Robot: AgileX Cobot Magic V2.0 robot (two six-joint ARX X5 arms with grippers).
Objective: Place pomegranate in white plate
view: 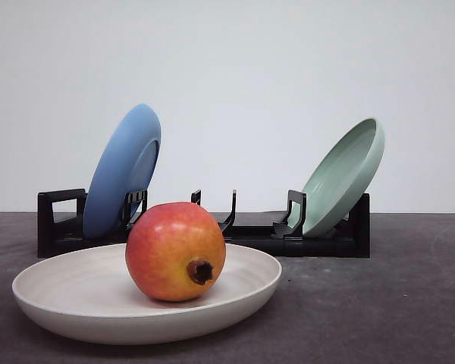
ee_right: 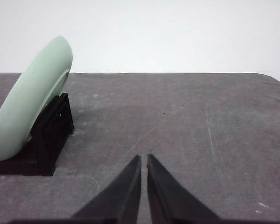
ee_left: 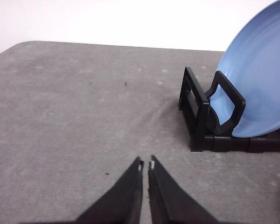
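Pomegranate (view: 176,251) sits inside the white plate (view: 53,299), resting on the plate floor slightly right of its centre, dried crown stub turned toward the camera and a bit to the right, so its stem-to-crown axis runs roughly front-to-back and lies nearly level. Fruit looks settled, not leaning on the rim; going by how it lies, placement reads as done. Plate rests flat on the dark surface (view: 409,303) in the foreground, in front of the black dish rack (view: 61,227). Rack holds the blue plate (view: 121,171) tilted at its left end and the pale green plate (view: 345,174) tilted at its right end, middle slots free. Left tool (ee_left: 145,164): tips nearly touching, a thin slit between them, holding nothing, above bare surface with the rack's left end and blue plate ahead and off to one side. Right tool (ee_right: 143,158): same state, closed to a narrow slit and gripping nothing, with the green plate and the rack's right end ahead on the other side. Key relation: each tool faces its own end of the rack, well apart from the fruit, and neither wrist camera has the white plate or fruit in frame. Fruit sits a bit left of the front view's middle, so my guess is the left arm is marginally nearer, but the pictures don't settle it. If any further move is needed, it's only keeping clear; a re-grasp would have to come down across the fruit's sides, not along the crown axis.
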